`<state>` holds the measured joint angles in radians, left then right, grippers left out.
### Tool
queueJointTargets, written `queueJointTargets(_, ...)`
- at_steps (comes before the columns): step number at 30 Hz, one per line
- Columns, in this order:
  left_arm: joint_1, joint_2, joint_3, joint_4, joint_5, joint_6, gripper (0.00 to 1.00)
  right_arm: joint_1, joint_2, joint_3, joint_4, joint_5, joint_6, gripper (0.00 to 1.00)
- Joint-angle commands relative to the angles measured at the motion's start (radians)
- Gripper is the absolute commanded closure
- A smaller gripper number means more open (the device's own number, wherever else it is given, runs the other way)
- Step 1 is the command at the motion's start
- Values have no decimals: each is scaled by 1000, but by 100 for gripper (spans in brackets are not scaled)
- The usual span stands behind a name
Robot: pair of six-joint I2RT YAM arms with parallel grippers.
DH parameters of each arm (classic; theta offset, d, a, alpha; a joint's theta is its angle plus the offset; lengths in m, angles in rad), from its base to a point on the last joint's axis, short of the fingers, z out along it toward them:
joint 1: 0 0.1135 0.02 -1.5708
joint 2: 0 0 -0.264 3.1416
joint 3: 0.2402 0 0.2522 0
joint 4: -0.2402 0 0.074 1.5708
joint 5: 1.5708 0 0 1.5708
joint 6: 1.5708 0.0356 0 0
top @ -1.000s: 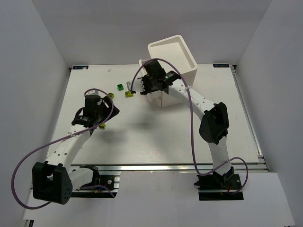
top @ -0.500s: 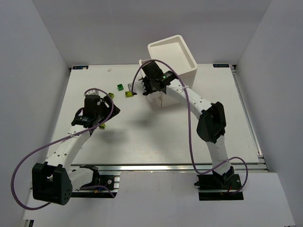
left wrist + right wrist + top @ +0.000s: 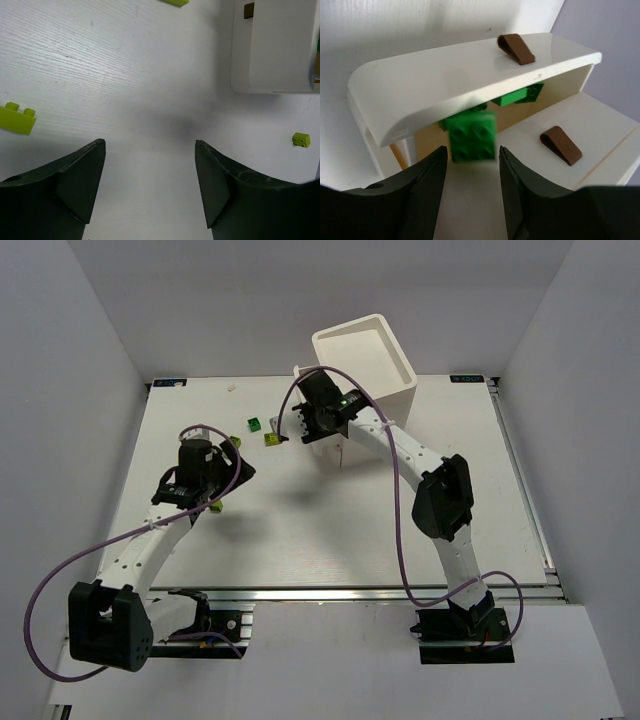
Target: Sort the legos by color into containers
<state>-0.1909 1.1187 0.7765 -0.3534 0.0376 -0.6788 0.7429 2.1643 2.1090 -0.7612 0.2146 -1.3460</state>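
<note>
Between the parted right jaws a green lego (image 3: 472,136) hangs over the pulled-out drawer (image 3: 445,75); left jaws gape wide.

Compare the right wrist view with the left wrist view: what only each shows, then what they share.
Only the right wrist: a green brick between the parted jaws of the right gripper, at the pulled-out drawer, with more green bricks inside it. Only the left wrist: the open left gripper over bare table, yellow-green bricks lying loose. Both: the white cabinet and a brown knob.
</note>
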Motion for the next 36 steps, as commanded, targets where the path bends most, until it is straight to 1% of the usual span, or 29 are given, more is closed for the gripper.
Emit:
queueJointTargets(1,5,9,12,37,25,-4,18,-8,-1,74,-35,17,-143,48)
queueJointTargets(5,5,38,30,59,35,-4,18,-13,-11,114,-39,2,-140,46)
queueJointTargets(10,5,102,78,82,53,-8,18,-23,-18,123,-56,-26,-134,45)
queueJointTargets(13,5,147,107,114,68,-21,20,-34,-31,147,-3,-70,-93,46)
queueJointTargets(14,5,164,115,149,74,-25,22,-37,-38,164,11,-90,-46,47)
queueJointTargets(15,5,182,122,168,79,-28,30,-42,-43,202,34,-109,2,50)
queueJointTargets(16,5,206,136,183,81,-31,37,-43,-50,219,60,-133,55,59)
queueJointTargets(17,5,266,179,197,81,-33,47,-56,-78,226,113,-199,114,72)
queueJointTargets(18,5,300,208,203,76,-34,58,-59,-104,217,146,-245,236,100)
queueJointTargets(19,16,341,243,192,70,-36,77,-69,-133,153,184,-321,308,100)
queueJointTargets(20,16,428,329,180,67,-34,83,-76,-212,104,238,-375,367,100)
queueJointTargets(21,27,473,375,144,49,-33,86,-83,-257,45,270,-424,466,100)
queueJointTargets(22,27,518,423,122,36,-34,87,-89,-299,-71,299,-510,510,100)
queueJointTargets(23,27,603,520,70,19,-36,85,-99,-369,-122,330,-559,545,100)
queueJointTargets(24,37,646,570,44,-5,-36,78,-108,-401,-168,345,-599,624,75)
queueJointTargets(25,38,688,619,19,-21,-31,68,-109,-429,-210,358,-651,660,58)
queueJointTargets(26,38,732,676,-27,-22,-24,49,-111,-470,-271,352,-682,688,35)
queueJointTargets(27,47,819,781,-54,-22,-13,42,-128,-491,-297,344,-717,708,11)
queueJointTargets(28,47,860,834,-77,-72,4,36,-131,-504,-323,336,-751,740,11)
queueJointTargets(29,47,901,884,-120,-87,8,27,-137,-535,-378,327,-776,748,11)
queueJointTargets(30,47,974,973,-137,-106,15,24,-154,-555,-414,321,-799,752,11)
queueJointTargets(31,47,1004,1015,-150,-131,19,23,-161,-604,-453,333,-817,765,11)
queueJointTargets(32,47,1035,1047,-172,-142,24,21,-172,-630,-537,359,-820,774,11)
queueJointTargets(33,47,1088,1120,-188,-157,27,20,-183,-655,-578,412,-824,781,11)
queueJointTargets(34,47,1115,1154,-200,-169,42,20,-188,-699,-610,434,-819,783,11)
queueJointTargets(36,47,1159,1243,-226,-197,56,19,-194,-722,-665,467,-805,795,11)
